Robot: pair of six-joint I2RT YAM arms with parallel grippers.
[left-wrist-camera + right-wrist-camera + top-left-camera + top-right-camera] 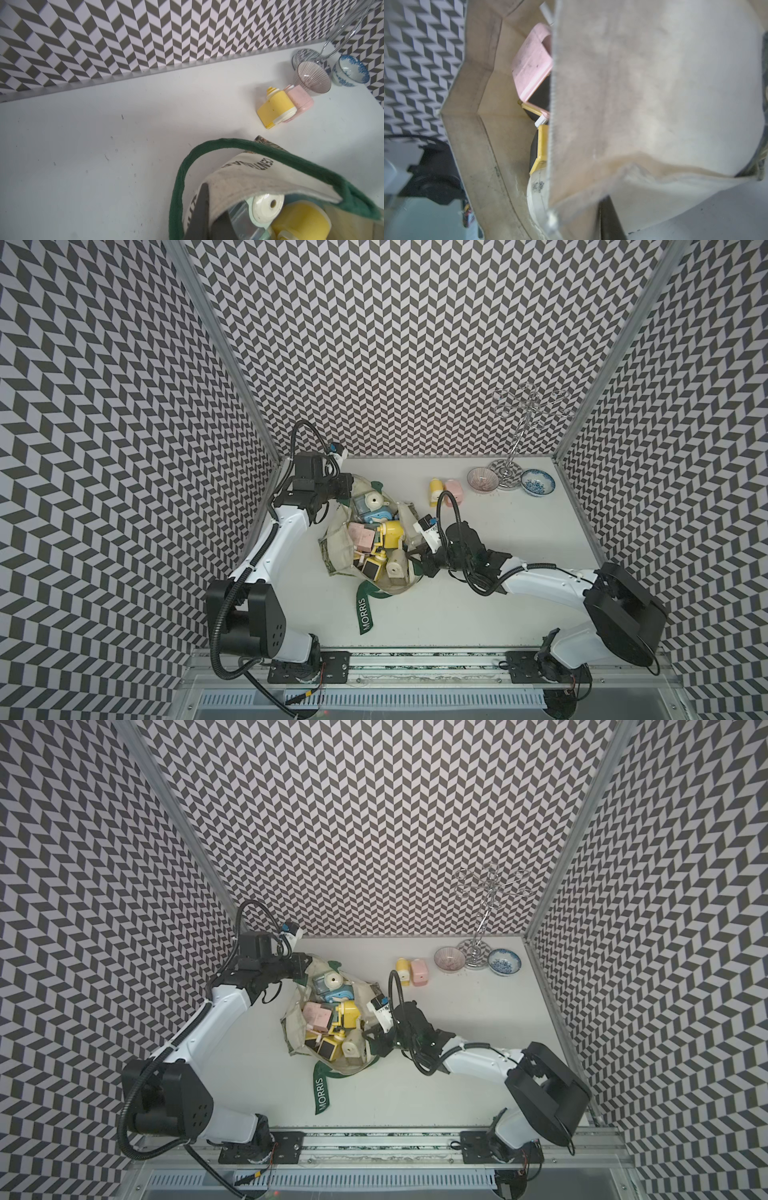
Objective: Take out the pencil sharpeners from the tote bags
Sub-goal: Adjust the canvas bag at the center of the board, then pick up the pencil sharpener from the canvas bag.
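Observation:
The cream tote bag (338, 539) lies open-mouthed in the middle of the table, its green "MORRIS" strap (365, 614) trailing toward the front. Several pencil sharpeners fill it: yellow (392, 533), pink (360, 537), blue (368, 504) and beige (397, 568). A yellow sharpener (434, 490) and a pink one (454, 491) lie outside on the table. My left gripper (348, 486) is shut on the bag's far-left rim; cloth shows pinched between its fingers (204, 197). My right gripper (417, 558) is at the bag's right rim. Cloth drapes over its one visible finger (609, 218); the other is hidden.
A pink-striped bowl (482, 480) and a blue-patterned bowl (538, 483) stand at the back right beside a tall wire stand (527, 423). Chevron-patterned walls close in the table on three sides.

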